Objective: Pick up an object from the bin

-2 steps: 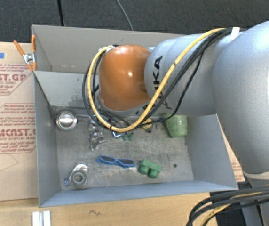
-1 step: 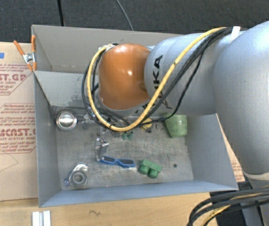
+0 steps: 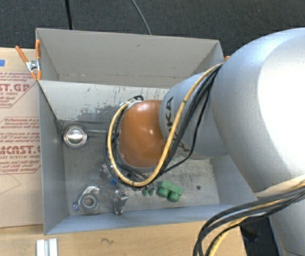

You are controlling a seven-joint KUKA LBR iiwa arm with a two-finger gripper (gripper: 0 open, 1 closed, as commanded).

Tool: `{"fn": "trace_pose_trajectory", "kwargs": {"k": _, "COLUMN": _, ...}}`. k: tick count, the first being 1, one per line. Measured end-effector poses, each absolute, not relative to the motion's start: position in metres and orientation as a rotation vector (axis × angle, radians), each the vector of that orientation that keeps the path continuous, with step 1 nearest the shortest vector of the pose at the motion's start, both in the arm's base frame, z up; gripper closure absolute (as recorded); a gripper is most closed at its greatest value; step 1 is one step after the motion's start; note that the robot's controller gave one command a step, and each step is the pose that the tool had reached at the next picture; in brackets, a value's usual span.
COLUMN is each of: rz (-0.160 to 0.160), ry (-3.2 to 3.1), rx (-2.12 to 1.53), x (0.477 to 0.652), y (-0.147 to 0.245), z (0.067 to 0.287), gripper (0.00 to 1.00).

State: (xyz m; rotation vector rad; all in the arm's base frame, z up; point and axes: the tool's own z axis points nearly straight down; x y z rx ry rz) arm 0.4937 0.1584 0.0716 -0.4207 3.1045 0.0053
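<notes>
1. Where the floor meets the near wall of the bin (image 3: 50, 164) lie a clear-and-metal ring (image 3: 89, 200), a small grey metal piece (image 3: 120, 201) of unclear kind, and a green block (image 3: 170, 191) with darker green bits (image 3: 148, 191) just beside it.
2. Above these, mid-bin, hangs the orange cover (image 3: 142, 135) on the arm (image 3: 259, 116), looped by yellow and black cables (image 3: 110, 137). It hides the gripper, so neither the state of the jaws nor any thing beneath them can be told.
3. Nearest the cover: the metal piece and the block.
4. Farther left, well apart, a shiny round cap (image 3: 75, 136) rests on the floor.
5. At right, the arm is cut off by the edge.
</notes>
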Motion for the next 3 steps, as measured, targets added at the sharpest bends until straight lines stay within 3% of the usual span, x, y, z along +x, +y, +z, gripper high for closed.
{"fn": "trace_pose_trajectory", "kwargs": {"k": 1, "rz": 0.009, "ry": 3.119, "rx": -0.347, "x": 0.497, "y": 0.246, "z": 0.072, "gripper": 0.0}}
{"fn": "trace_pose_trajectory", "kwargs": {"k": 2, "rz": 0.005, "ry": 3.121, "rx": -0.341, "x": 0.498, "y": 0.242, "z": 0.073, "gripper": 1.0}}
{"fn": "trace_pose_trajectory", "kwargs": {"k": 3, "rz": 0.002, "ry": 3.078, "rx": -0.575, "x": 0.519, "y": 0.196, "z": 0.243, "gripper": 1.0}}
